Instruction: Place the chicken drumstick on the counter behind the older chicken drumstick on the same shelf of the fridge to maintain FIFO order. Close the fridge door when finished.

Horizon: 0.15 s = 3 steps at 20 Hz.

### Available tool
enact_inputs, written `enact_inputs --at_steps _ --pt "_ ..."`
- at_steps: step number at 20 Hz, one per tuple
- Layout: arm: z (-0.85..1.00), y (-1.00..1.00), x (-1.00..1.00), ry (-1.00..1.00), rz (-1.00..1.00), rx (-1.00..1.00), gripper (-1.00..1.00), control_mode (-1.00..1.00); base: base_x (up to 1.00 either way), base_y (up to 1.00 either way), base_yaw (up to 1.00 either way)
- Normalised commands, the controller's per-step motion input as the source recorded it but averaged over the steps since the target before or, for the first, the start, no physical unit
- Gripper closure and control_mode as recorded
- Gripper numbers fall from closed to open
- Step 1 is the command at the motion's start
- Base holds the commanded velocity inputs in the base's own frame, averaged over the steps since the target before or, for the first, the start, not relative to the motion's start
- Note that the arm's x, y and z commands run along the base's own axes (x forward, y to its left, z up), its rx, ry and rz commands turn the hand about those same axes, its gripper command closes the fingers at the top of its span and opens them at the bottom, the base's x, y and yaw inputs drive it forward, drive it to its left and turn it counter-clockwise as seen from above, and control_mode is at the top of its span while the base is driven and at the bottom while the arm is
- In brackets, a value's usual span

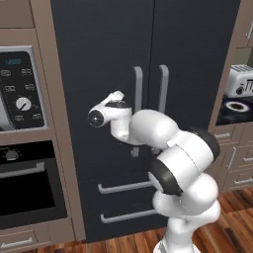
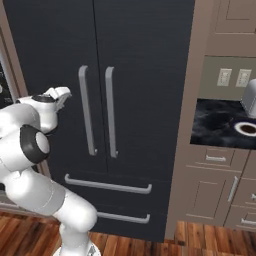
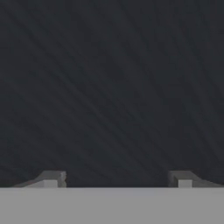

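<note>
1. Left base view: the fridge (image 1: 99, 74) stands with both doors closed, its two grey handles (image 1: 138, 89) side by side at the centre seam. The arm is folded, elbow low, with the wrist raised in front of the left door, just left of the handles. I judge this to be either the start, before the doors are opened, or the end after closing; I cannot tell which. The counter (image 1: 232, 111) at far right carries a toaster (image 1: 240, 80) and a dark plate (image 1: 236, 105); I can make out no drumstick there.

2. Right base view: the hand sits close to the left door, left of the handles and near their upper part. If opening comes next, the hand must shift right and close around a handle bar. The counter carries only the plate and toaster edge.

3. Hand view: the gripper (image 3: 116, 180) faces dark door surface at close range. Its fingertips (image 3: 51, 179) stand wide apart with nothing between them.
</note>
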Motion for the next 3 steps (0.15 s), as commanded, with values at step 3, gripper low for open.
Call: enact_inputs --at_steps 3 --pt "0.0 -0.23 0.2 -0.03 0.03 0.0 -1.0 -1.0 0.0 0.0 0.0"
